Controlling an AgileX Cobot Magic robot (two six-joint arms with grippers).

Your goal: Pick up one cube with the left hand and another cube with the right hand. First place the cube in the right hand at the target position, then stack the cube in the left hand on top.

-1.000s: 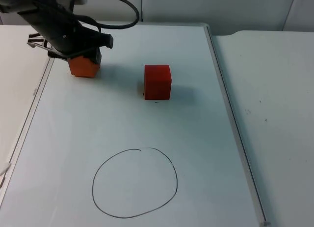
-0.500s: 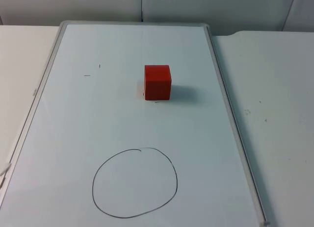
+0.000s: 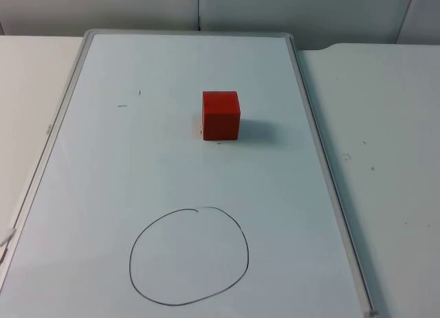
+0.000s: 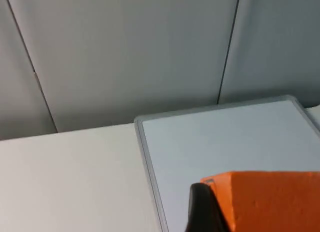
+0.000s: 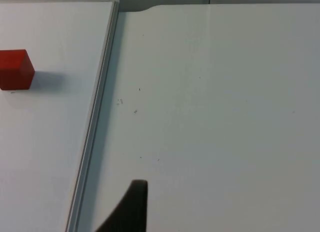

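holding one orange cube (image 4: 270, 202) — left gripper (image 4: 210, 212); one red cube (image 3: 221, 115) on whiteboard (image 3: 172, 167).

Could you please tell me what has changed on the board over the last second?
The left claw, shut on the orange cube, has lifted it off the board's far left part and out of the top view; it now hangs raised beside the board's edge. The red cube and the drawn circle stayed put.
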